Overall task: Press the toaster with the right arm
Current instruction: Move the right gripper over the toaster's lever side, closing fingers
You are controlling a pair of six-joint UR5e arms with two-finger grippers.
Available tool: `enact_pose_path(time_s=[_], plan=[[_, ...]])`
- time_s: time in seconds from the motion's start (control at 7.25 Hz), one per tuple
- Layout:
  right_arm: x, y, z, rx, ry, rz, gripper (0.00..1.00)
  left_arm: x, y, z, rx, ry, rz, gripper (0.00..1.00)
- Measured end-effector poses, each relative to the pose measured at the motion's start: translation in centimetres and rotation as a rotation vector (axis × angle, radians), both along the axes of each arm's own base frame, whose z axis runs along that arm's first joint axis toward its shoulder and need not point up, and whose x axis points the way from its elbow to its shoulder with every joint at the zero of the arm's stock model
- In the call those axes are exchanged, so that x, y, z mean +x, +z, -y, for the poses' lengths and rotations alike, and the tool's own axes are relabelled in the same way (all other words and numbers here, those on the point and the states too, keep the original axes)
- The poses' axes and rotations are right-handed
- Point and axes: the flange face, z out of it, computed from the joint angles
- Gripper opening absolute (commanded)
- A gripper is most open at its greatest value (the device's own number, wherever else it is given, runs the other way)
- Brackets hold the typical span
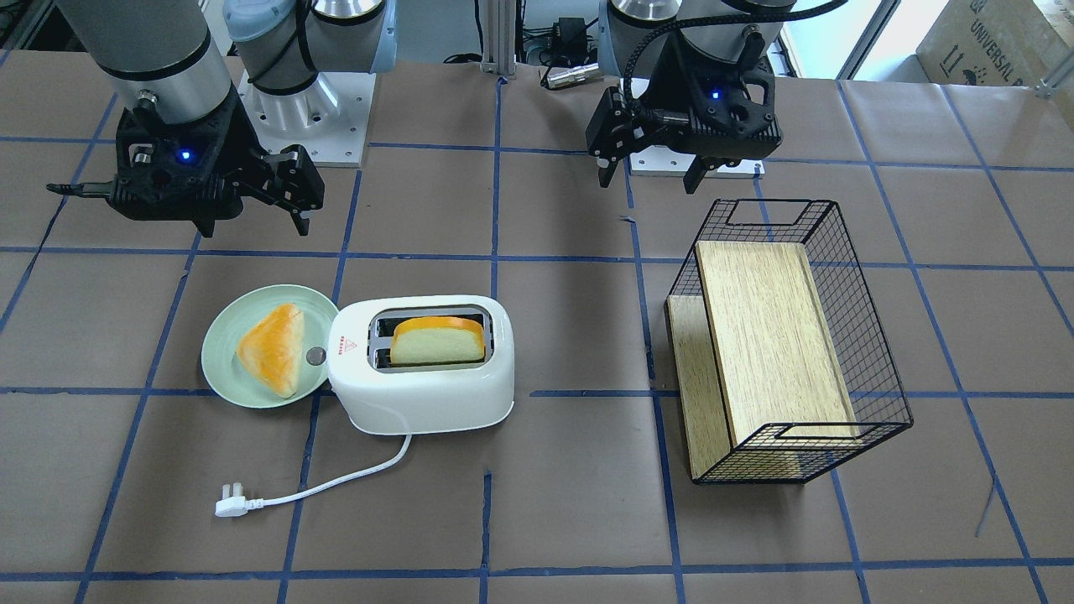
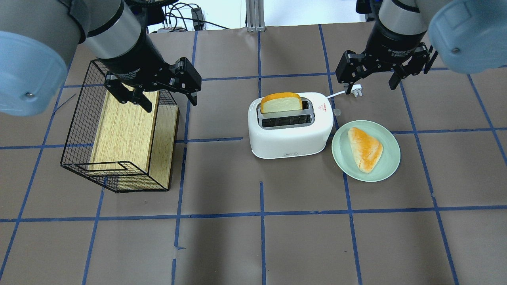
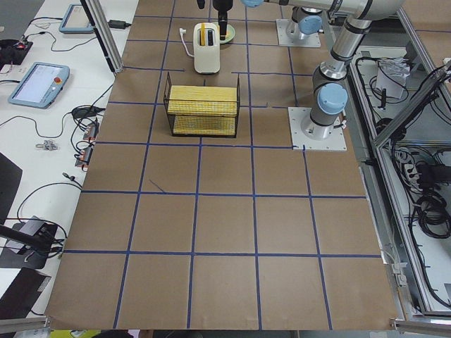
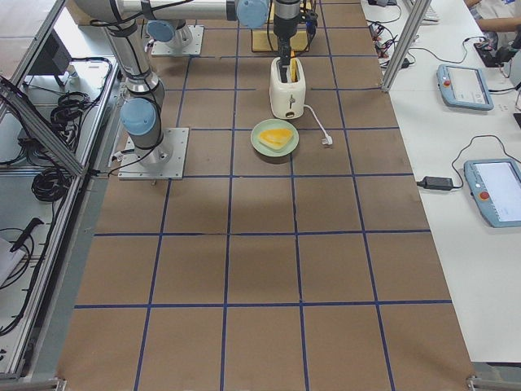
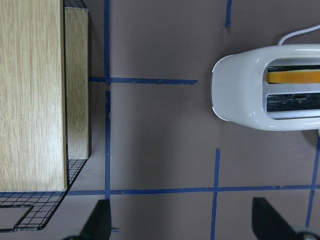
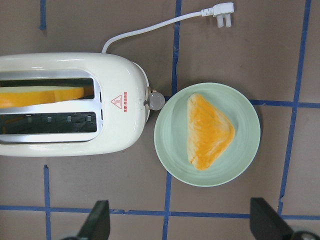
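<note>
The white two-slot toaster (image 1: 419, 382) (image 2: 291, 132) stands mid-table with a bread slice (image 1: 438, 340) upright in one slot. Its round lever knob (image 1: 315, 356) (image 6: 155, 100) sticks out of the end with the red triangle, toward the plate. My right gripper (image 1: 254, 226) (image 2: 370, 88) is open and empty; it hovers beside the toaster's knob end, above the plate's edge. In the right wrist view the toaster (image 6: 70, 105) lies at the left. My left gripper (image 1: 649, 183) (image 2: 171, 105) is open and empty, by the wire basket.
A green plate (image 1: 220, 369) (image 2: 390, 158) with a bread wedge (image 2: 365, 148) touches the toaster's knob end. The white cord and plug (image 1: 231, 505) (image 2: 357, 90) trail on the table. A black wire basket (image 1: 868, 335) (image 2: 79, 118) holds a wooden board (image 2: 122, 130).
</note>
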Motion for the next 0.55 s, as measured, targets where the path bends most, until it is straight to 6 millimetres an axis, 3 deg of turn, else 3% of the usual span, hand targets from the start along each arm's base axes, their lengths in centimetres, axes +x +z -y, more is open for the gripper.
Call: enact_pose_path(time_s=[0.14,0.41,0.55], plan=[[0.01,-0.14,0.15,0.000,0.034,0.002,0.19,0.00,0.00,0.00,0.000,0.000,0.000,1.00],[0.01,-0.58,0.54,0.005,0.141,0.004,0.05,0.00,0.00,0.00,0.000,0.000,0.000,1.00],[0.00,-0.59,0.63,0.006,0.213,0.004,0.02,0.00,0.00,0.00,0.000,0.000,0.000,1.00]])
